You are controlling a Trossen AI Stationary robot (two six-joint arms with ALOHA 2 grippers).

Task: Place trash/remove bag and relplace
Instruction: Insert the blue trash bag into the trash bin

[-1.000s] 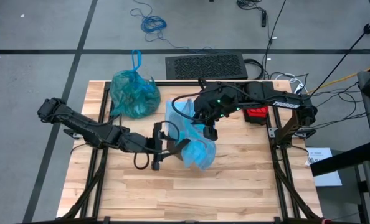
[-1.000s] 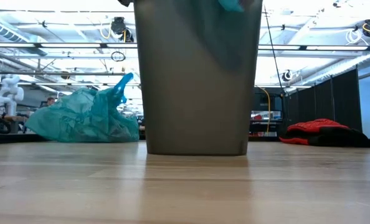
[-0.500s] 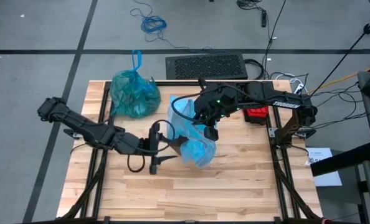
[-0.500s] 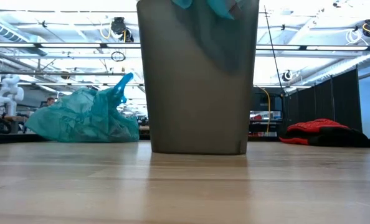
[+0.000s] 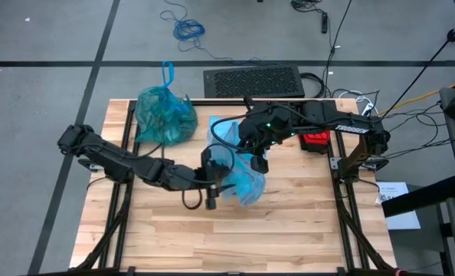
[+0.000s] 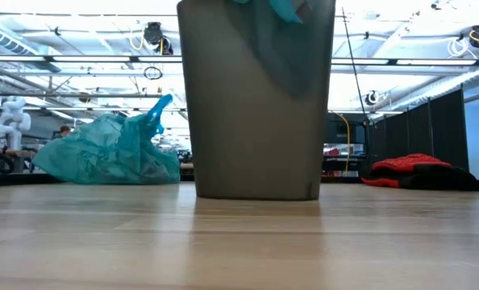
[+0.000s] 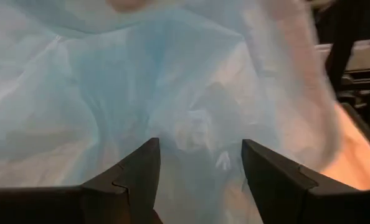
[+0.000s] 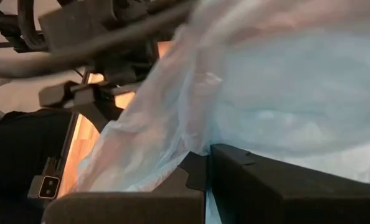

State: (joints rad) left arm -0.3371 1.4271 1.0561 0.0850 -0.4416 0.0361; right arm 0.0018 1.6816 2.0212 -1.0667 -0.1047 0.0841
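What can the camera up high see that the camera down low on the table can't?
Only the high camera shows both arms: the left claw, open, at the near side of the pale blue bag, and the right claw, shut on that bag from above. It also shows the floor around the table.

Only the low camera shows the grey bin's tall side and the room behind.

Both show the teal-green bag lying on the table, the red glove and a bit of pale blue plastic over the bin.
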